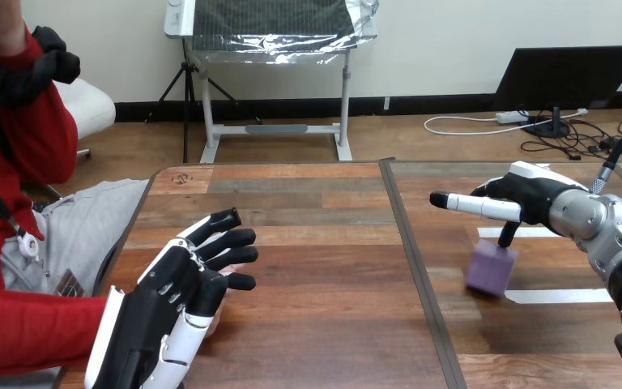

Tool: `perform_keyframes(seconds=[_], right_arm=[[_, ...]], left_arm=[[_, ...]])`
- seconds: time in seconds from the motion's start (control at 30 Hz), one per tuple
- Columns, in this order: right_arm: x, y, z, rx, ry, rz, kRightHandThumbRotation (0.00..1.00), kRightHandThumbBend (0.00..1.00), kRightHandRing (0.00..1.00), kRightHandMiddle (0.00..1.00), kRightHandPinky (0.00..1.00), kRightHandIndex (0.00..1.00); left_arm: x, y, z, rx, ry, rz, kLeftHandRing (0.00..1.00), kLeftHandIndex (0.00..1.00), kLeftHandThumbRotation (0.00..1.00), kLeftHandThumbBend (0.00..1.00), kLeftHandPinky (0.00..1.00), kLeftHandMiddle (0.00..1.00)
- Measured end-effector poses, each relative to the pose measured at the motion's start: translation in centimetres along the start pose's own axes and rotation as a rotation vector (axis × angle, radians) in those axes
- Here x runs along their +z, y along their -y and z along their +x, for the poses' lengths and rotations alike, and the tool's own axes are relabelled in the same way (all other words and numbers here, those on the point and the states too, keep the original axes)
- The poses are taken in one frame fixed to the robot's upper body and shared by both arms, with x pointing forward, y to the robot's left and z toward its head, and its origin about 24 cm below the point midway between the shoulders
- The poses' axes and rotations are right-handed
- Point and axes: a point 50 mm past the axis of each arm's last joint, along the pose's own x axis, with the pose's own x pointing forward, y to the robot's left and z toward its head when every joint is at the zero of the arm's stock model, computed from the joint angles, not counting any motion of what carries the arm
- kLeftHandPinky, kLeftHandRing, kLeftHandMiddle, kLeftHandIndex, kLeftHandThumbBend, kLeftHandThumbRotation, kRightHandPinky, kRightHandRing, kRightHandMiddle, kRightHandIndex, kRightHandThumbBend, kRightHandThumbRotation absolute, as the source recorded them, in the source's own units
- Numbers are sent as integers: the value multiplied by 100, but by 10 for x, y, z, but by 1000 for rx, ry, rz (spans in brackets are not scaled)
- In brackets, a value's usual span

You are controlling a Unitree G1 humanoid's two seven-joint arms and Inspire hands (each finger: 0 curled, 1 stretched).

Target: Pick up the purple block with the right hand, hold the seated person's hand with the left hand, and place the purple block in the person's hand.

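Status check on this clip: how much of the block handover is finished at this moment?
Done: nothing fully. In hand: the left hand lies over the person's hand at the view's lower left, its fingers straight, not visibly curled round it. The right hand touches the top of the purple block, which is tilted beside the white tape; a grip cannot be confirmed. Left: carrying the block across and placing it in the person's hand.

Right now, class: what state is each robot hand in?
Left robot hand: open, fingers straight, over the person's hand.
Right robot hand: touching the top of the purple block; grip cannot be told.
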Motion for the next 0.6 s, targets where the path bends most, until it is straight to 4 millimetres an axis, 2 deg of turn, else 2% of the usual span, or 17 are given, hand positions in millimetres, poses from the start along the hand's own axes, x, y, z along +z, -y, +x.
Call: perform_keyframes(seconds=[0.6], right_arm=[[-7, -11, 1, 31, -24, -22, 100, 97, 92, 92, 88, 89]], left_arm=[[0, 0, 0, -6, -4, -3, 73, 79, 73, 70, 62, 76]])
